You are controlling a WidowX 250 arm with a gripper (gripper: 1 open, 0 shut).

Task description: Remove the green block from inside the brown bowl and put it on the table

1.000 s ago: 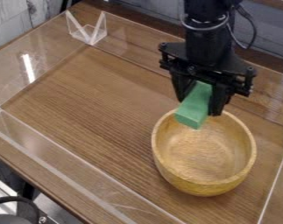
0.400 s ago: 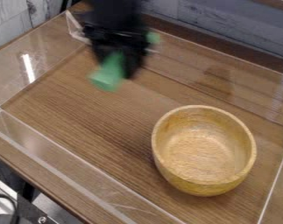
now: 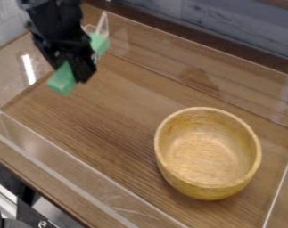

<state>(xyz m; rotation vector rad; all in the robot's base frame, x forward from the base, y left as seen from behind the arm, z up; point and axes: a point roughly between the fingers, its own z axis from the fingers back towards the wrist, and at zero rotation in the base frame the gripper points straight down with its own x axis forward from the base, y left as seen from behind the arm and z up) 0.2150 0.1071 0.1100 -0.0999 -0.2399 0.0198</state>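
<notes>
The green block hangs tilted above the left part of the table, pinched around its middle between the black fingers of my gripper. The gripper is shut on the block and points steeply down, its dark arm reaching in from the top left corner. The brown bowl sits at the right of the table, well apart from the gripper, and its inside shows only bare wood grain.
Clear acrylic walls run along the table's edges. A clear folded acrylic piece stands at the back left, just behind the gripper. Dark equipment shows below the table's front left corner.
The gripper has carried the green block from just over the bowl leftward across the table to its far left side. The bowl has stayed where it was.
</notes>
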